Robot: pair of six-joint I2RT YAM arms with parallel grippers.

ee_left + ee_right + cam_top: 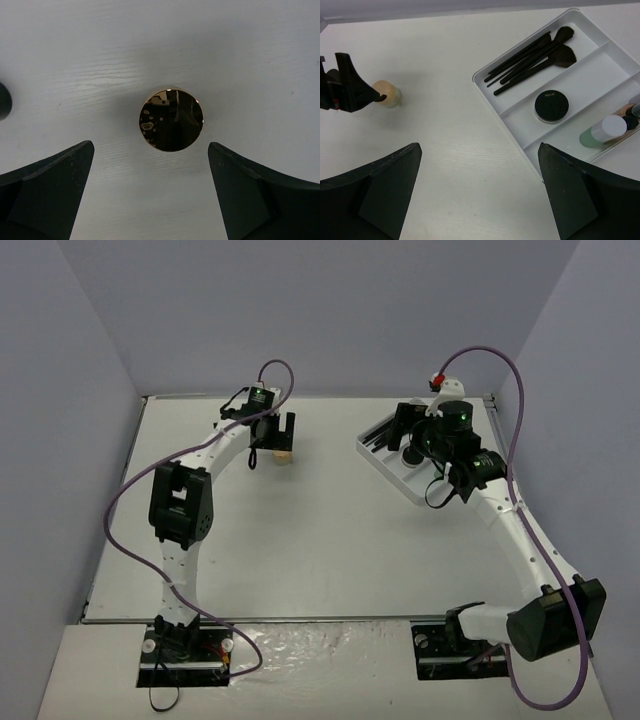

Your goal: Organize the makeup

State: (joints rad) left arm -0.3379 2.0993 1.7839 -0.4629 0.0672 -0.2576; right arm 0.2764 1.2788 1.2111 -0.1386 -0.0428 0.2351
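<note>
A tan round jar (284, 453) with a mirror-gold lid (171, 120) stands on the table at the back left. My left gripper (150, 147) is open and empty just above it, with the jar ahead of the gap between its fingers; it also shows in the top view (275, 433). My right gripper (479, 147) is open and empty over the table beside the left edge of the white tray (520, 135). The tray holds several black brushes (532, 56), a black round pot (551, 106), a green bottle (599, 133) and a tan bottle (624, 109).
The tray (392, 476) lies at an angle at the back right under my right wrist (455, 427). A dark object (3, 100) shows at the left edge of the left wrist view; I cannot tell what it is. Walls close the table on three sides.
</note>
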